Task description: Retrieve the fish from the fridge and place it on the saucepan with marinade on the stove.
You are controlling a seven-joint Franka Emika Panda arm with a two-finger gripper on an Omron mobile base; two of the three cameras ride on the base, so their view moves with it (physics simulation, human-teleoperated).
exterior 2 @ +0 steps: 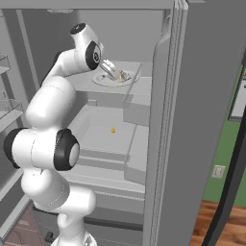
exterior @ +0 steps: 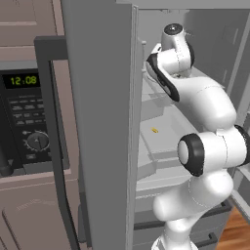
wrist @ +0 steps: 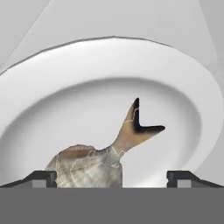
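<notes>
Hand view: gripper spread wide over fish on plate, fridge open; grab, carry to saucepan left.

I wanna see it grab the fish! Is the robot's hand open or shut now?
Gripper: open, holding nothing yet, fingers either side of the fish on the plate.

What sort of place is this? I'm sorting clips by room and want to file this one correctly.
Most likely a home kitchen, rendered in simulation. An open fridge with pale shelves holds a white plate with a fish on it, and a microwave with a lit clock is built into wooden cabinets beside it.
</notes>
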